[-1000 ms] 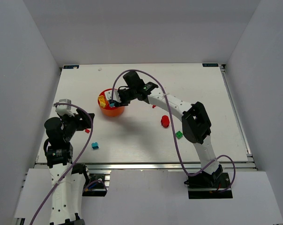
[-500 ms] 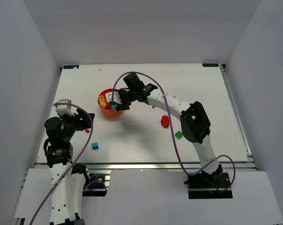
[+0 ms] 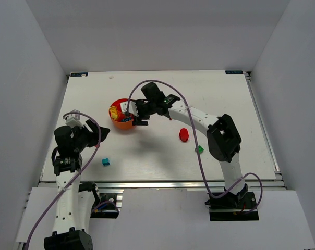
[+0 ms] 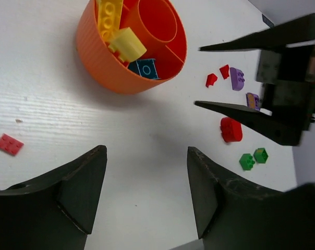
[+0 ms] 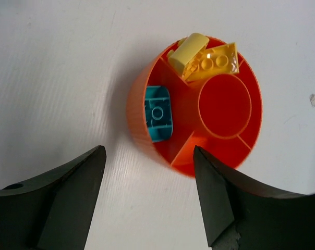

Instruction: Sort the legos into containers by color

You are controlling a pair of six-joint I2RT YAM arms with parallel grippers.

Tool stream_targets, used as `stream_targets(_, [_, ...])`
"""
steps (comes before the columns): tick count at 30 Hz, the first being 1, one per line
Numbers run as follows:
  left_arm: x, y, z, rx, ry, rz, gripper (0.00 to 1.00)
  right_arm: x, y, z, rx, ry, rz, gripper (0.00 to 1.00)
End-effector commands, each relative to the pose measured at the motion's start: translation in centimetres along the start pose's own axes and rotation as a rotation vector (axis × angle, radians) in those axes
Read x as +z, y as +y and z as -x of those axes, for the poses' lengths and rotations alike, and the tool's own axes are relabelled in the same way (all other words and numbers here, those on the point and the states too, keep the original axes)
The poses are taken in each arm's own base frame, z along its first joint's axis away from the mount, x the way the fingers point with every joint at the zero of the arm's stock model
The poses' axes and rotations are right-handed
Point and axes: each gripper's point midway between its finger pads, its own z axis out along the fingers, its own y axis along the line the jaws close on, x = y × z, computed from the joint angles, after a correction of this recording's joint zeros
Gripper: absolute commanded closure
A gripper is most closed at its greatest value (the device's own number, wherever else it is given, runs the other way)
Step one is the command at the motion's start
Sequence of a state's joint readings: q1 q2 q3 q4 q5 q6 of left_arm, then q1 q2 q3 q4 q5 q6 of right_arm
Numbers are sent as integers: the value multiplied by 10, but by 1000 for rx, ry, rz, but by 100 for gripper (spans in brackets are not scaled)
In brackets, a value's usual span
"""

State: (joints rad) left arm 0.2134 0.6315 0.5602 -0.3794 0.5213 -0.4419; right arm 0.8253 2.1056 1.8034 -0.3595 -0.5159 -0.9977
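Observation:
The orange dish (image 3: 119, 124) holds two yellow legos (image 5: 217, 61) in one wedge and a teal lego (image 5: 158, 113) in the wedge beside it. Its central cup (image 5: 225, 105) is empty. My right gripper (image 5: 148, 153) is open and empty, just above the dish's near rim (image 5: 139, 138); the top view shows it (image 3: 137, 119) at the dish's right side. My left gripper (image 4: 147, 156) is open and empty over bare table, left of and nearer than the dish (image 4: 95, 52). Loose on the table are a teal lego (image 3: 106, 162), a flat red one (image 4: 9, 144), a round red one (image 4: 231, 129) and two green ones (image 4: 246, 161).
Two small red pieces (image 4: 211, 79) and two purple legos (image 4: 237, 78) lie to the right of the dish, under my right arm. The table's near edge (image 3: 157, 180) runs just in front of the loose teal lego. White walls enclose the table.
My right gripper held a teal lego over the dish. It has opened, and the lego now lies in a wedge. My left arm has lowered and turned toward the dish.

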Motion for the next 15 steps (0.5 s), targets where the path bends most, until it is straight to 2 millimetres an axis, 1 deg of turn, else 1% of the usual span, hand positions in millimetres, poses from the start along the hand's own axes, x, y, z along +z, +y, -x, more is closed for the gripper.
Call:
stream_targets(1, [-2, -7, -5, -109, 22, -17, 28, -70, -34, 64, -1, -86, -176, 26])
stream_targets(2, [-5, -6, -5, -119, 28, 0, 27, -74, -24, 54, 71, -78, -169, 26])
stream_targets(3, [-5, -2, -4, -125, 23, 30, 24, -94, -24, 66, 85, -96, -200, 26])
stream_targets(4, [-6, 3, -5, -136, 30, 62, 23, -100, -21, 66, 117, -105, -211, 27])
stream_targets(5, [-10, 7, -10, -146, 60, 101, 23, -103, -6, 51, 220, -90, -199, 26])
stream_targets(6, [-9, 15, -13, -146, 81, 149, 22, -118, 0, 63, 245, -121, -208, 26])
stream_targets(7, [-10, 19, -18, -152, 104, 185, 22, -122, 8, 61, 294, -128, -205, 26])
stream_targets(8, [-13, 24, -27, -168, 149, 217, 21, -123, 23, 47, 424, -131, -192, 24])
stream_targets(9, [-12, 28, -30, -187, 174, 246, 22, -128, 30, 47, 482, -144, -189, 24])
stream_targets(10, [-12, 31, -34, -195, 195, 264, 21, -141, 35, 54, 519, -173, -194, 23])
stream_targets(11, [-14, 35, -41, -208, 226, 282, 21, -150, 35, 53, 572, -194, -209, 23])
stream_targets(12, [-15, 38, -44, -219, 234, 304, 21, -149, 50, 46, 687, -201, -172, 23])
stream_targets(13, [-14, 40, -48, -226, 252, 305, 20, -160, 53, 51, 711, -229, -172, 23])
stream_targets(14, [-14, 41, -52, -234, 264, 313, 19, -165, 57, 59, 725, -269, -148, 23])
stream_targets(15, [-14, 44, -55, -238, 275, 323, 18, -167, 66, 52, 806, -274, -137, 22])
